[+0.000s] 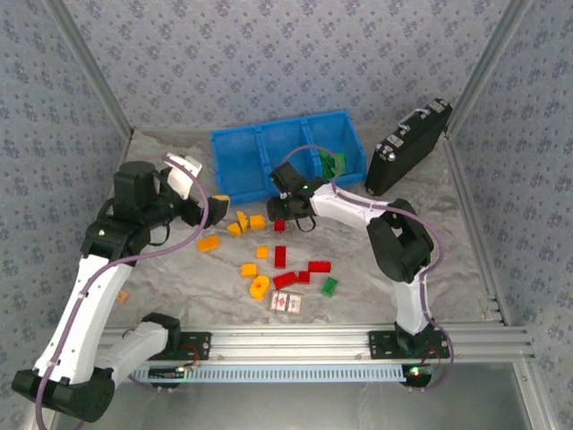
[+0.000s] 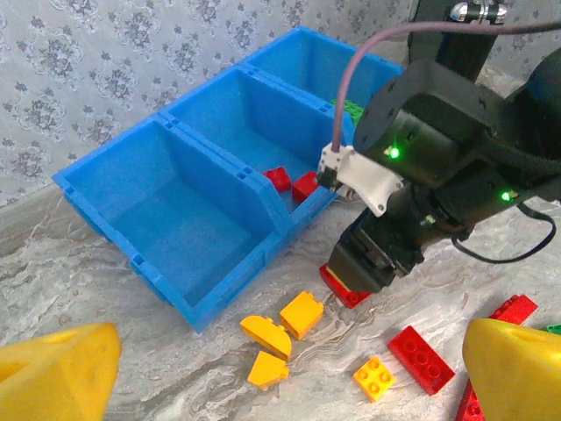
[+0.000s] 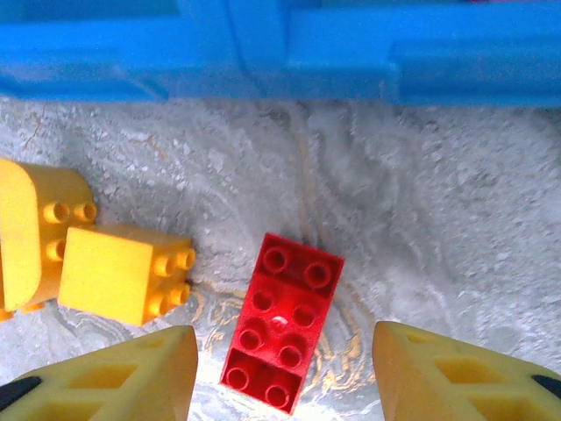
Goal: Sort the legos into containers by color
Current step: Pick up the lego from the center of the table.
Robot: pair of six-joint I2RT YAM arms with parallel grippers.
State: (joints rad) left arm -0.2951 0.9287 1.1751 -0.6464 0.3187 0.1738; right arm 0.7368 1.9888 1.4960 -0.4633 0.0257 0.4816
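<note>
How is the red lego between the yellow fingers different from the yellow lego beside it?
The red lego is long with eight studs; the yellow lego is shorter and shows four. Red's studs face up; yellow's point sideways, so it lies tipped over. Red sits inside the open right gripper; yellow lies outside it. Both rest on the table, outside the blue tray.

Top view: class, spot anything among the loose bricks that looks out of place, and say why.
A flat red-patterned card box lies among the bricks near the front edge; it is no brick, so it fits no colour group. One small orange piece sits apart, beside the left arm.
</note>
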